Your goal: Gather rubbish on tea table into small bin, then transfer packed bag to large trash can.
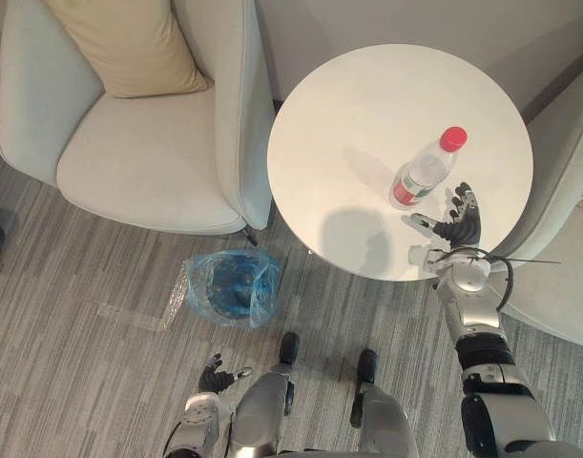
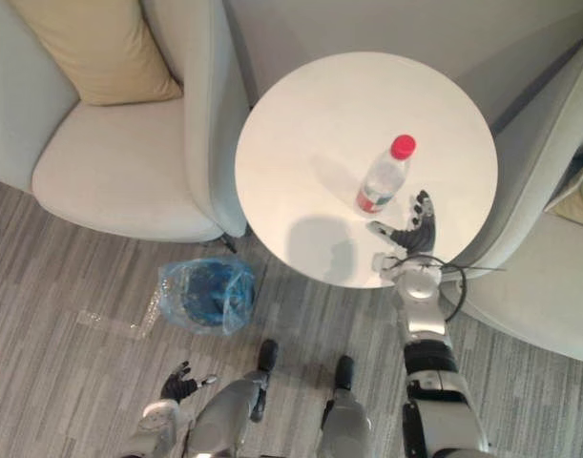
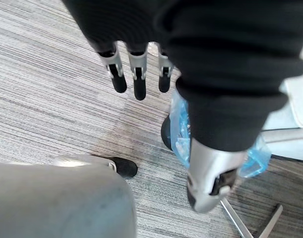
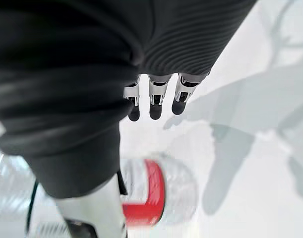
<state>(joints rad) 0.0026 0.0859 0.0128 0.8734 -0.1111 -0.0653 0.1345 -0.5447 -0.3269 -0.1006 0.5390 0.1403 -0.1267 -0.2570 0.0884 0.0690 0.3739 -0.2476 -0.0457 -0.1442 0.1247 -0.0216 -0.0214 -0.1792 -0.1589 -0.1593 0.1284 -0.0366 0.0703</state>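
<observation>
One red-capped plastic bottle stands on the table, right hand spread wide just beside it, likely for grasping; beside the table, the blue-bagged small bin sits on the floor; left hand hangs relaxed.

R hand fwd, fingers spread open; L hand low, fingers relaxed.

The right hand holds its fingers straight above the white table, with a clear, red-banded bottle just beside its thumb.
</observation>
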